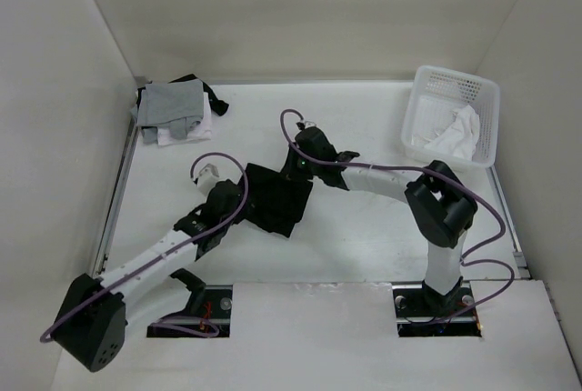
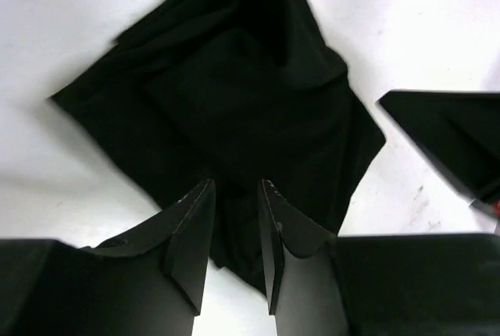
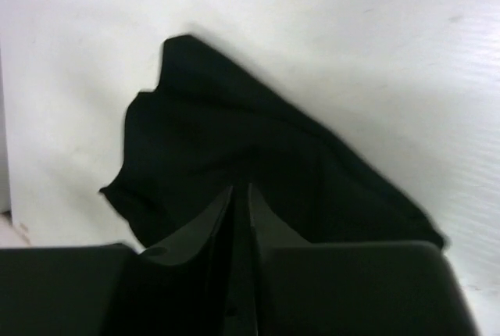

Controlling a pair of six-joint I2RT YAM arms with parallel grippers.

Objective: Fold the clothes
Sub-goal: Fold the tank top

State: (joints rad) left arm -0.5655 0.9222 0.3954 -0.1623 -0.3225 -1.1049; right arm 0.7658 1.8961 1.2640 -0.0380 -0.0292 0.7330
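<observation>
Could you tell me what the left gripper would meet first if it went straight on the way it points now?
Most likely the black cloth, which lies crumpled on the table directly ahead of the left gripper; how far off it is, I cannot tell.

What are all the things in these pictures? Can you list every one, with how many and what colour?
black cloth: one, black, crumpled in the middle of the table
pile of clothes: one heap, grey on top with white and black bits, far left corner
basket: one, white plastic lattice, far right corner
white cloth: one, white, inside the basket
table: one, white, under everything
cables: purple, one along each arm
left arm: one, white and black, reaching to the black cloth
right arm: one, white and black, reaching to the black cloth
left tool: one, black, fingers apart, over the black cloth
right tool: one, black, fingers close together at the black cloth; hard to tell if it pinches
</observation>
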